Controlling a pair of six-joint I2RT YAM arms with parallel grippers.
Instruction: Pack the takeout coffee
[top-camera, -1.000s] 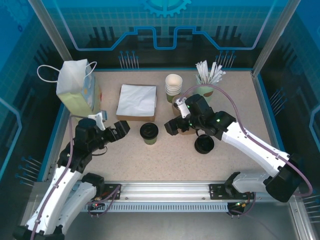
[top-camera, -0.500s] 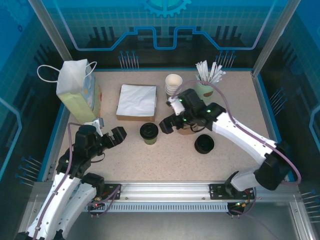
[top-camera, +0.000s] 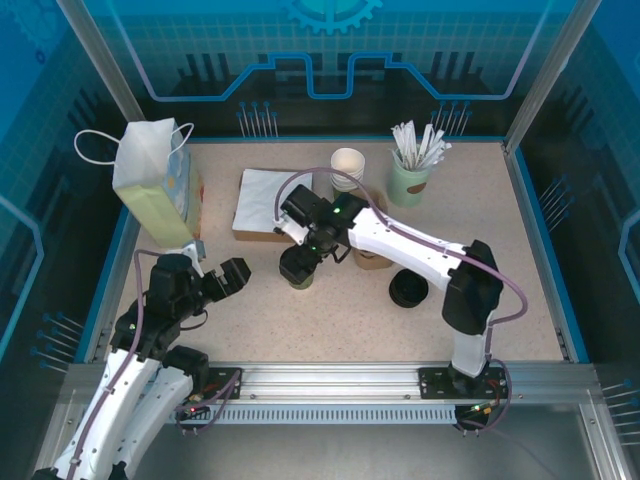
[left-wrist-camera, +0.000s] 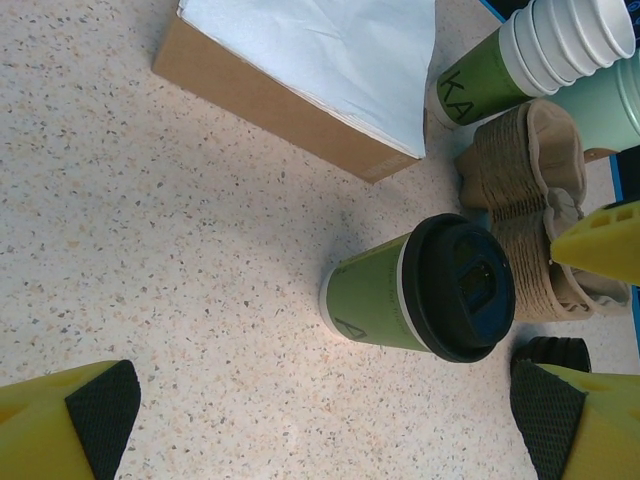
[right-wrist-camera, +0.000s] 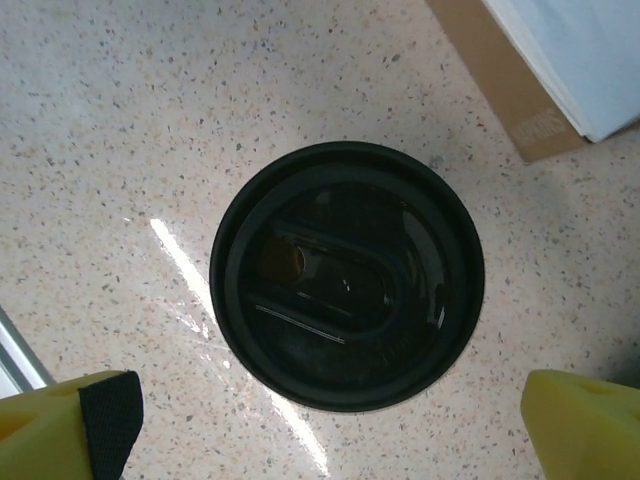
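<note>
The takeout coffee is an olive-green paper cup with a black lid, upright in the middle of the table. In the top view my right gripper hangs straight over the takeout coffee and covers most of it. That gripper is open, its yellow fingers wide on either side of the lid, touching nothing. My left gripper sits to the left of the cup, apart from it. It is open too, with bare table between its fingers.
A pale paper bag stands at the back left. White napkins lie on a cardboard box. A stack of cups, a mint cup of sticks, a brown pulp carrier and a stack of black lids sit to the right.
My right arm has swung left from beside the carrier to directly above the lidded cup. The left gripper has drawn back slightly toward its base. Both stay open.
</note>
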